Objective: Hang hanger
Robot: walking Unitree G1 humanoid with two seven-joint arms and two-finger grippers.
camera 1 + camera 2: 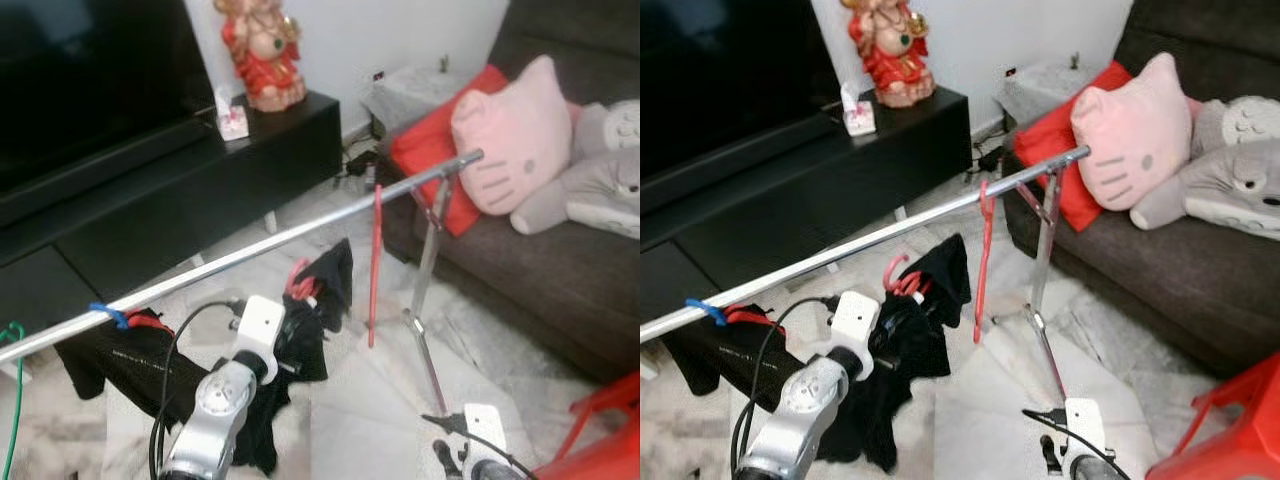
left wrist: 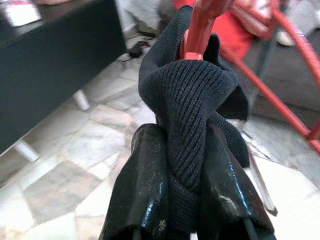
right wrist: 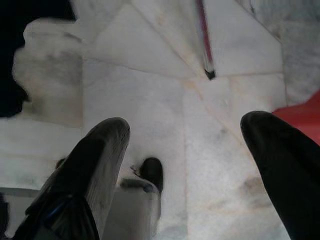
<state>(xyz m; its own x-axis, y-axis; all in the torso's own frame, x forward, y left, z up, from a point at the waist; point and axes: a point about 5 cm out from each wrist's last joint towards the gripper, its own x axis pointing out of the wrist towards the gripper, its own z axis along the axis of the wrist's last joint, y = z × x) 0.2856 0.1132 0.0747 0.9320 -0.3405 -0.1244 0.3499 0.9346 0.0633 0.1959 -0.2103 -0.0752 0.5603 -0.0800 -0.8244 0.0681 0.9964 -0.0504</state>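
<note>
A silver clothes rail (image 1: 260, 245) slants from lower left up to the right, in front of the sofa. An empty red hanger (image 1: 376, 262) hangs on it near the right end. My left gripper (image 2: 184, 135) is shut on a black knit garment (image 2: 192, 95) that sits on a red hanger, whose hook (image 2: 200, 20) pokes out above the cloth. From the head, that garment (image 1: 325, 285) is held just below the rail's middle. My right gripper (image 3: 185, 122) hangs low and open over the marble floor, with nothing between its fingers.
Another black garment (image 1: 115, 360) hangs at the rail's left end by a blue clip (image 1: 110, 316). The rack's upright (image 1: 425, 270) stands in front of the grey sofa (image 1: 520, 270) with cushions. A black TV cabinet (image 1: 200, 170) is behind; a red stool (image 1: 605, 440) stands bottom right.
</note>
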